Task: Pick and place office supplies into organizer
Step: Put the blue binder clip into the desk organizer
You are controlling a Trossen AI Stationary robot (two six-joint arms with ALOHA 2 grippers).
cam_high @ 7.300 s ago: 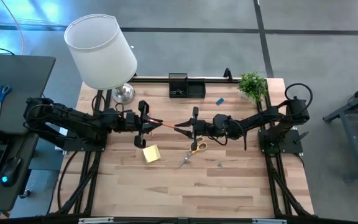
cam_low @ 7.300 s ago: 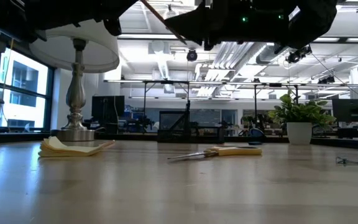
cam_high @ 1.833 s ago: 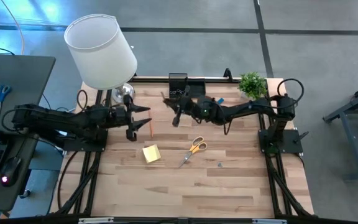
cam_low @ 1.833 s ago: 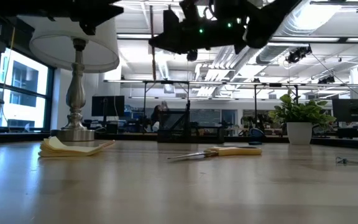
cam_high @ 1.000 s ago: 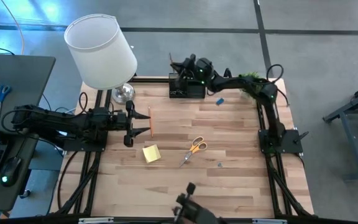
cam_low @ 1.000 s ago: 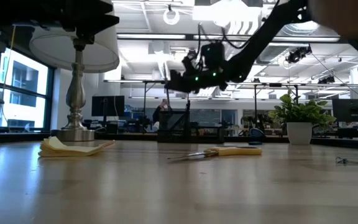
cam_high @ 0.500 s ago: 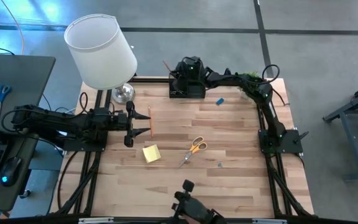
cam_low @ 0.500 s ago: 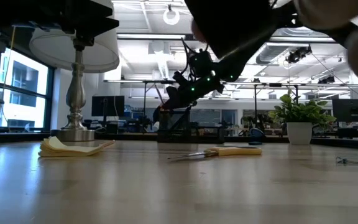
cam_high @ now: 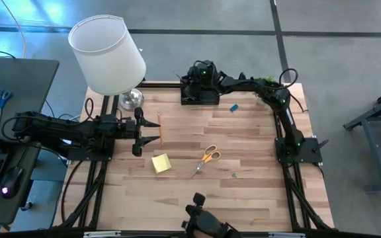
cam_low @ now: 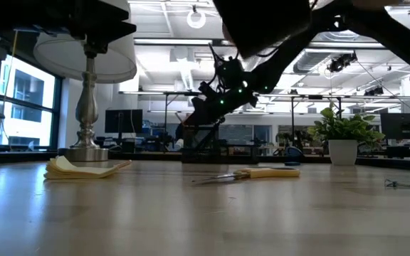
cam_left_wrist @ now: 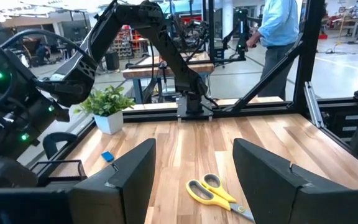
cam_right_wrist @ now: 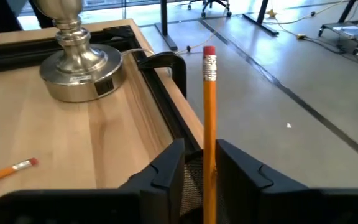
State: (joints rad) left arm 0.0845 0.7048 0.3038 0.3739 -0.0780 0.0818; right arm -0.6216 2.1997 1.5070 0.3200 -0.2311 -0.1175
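Robotics lab: open hall of framed test benches (cam_low: 191, 135), ceiling strip lights (cam_low: 191, 44).

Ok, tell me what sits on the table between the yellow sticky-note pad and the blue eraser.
In the high view, the orange-handled scissors lie between the sticky-note pad and the blue eraser, nearer the pad; the rest is bare wood.

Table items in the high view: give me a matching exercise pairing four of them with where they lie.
Things:
1. yellow sticky-note pad
2. orange-handled scissors
3. small blue eraser
4. black desk organizer

Places:
A. at the table's far edge, under the right gripper
B. beside the organizer, toward the green plant
C. mid-table, right of the sticky pad
D. in front of the left gripper, toward the near edge

Pairs: 1-D, 2-C, 3-B, 4-A
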